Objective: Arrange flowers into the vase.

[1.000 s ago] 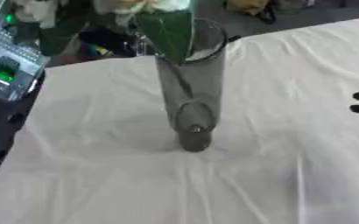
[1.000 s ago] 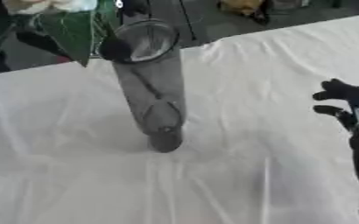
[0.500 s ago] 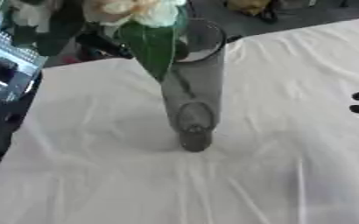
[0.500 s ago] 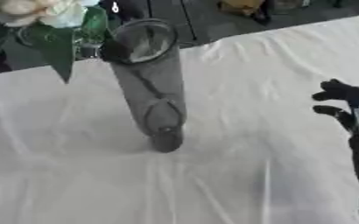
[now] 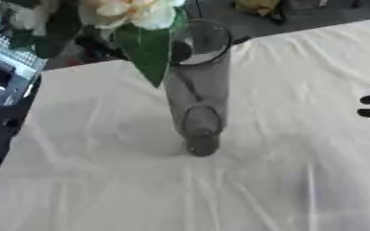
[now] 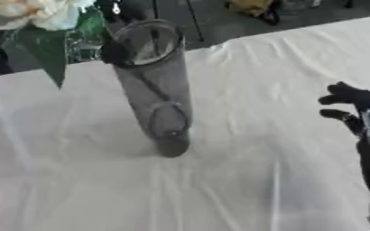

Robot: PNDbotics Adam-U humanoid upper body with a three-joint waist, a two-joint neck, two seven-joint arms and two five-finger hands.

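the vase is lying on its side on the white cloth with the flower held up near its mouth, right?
Not quite. The vase stands upright on the white cloth, as the right eye view shows. The rest holds: the flower is up near its mouth, its stem already inside.

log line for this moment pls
flower: held above vase rim, stem in | right hand: idle, table's right | left hand: holding flower at vase rim

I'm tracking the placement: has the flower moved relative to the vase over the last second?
Yes. The flower has shifted left; its leaf now hangs beside the rim rather than across the opening.
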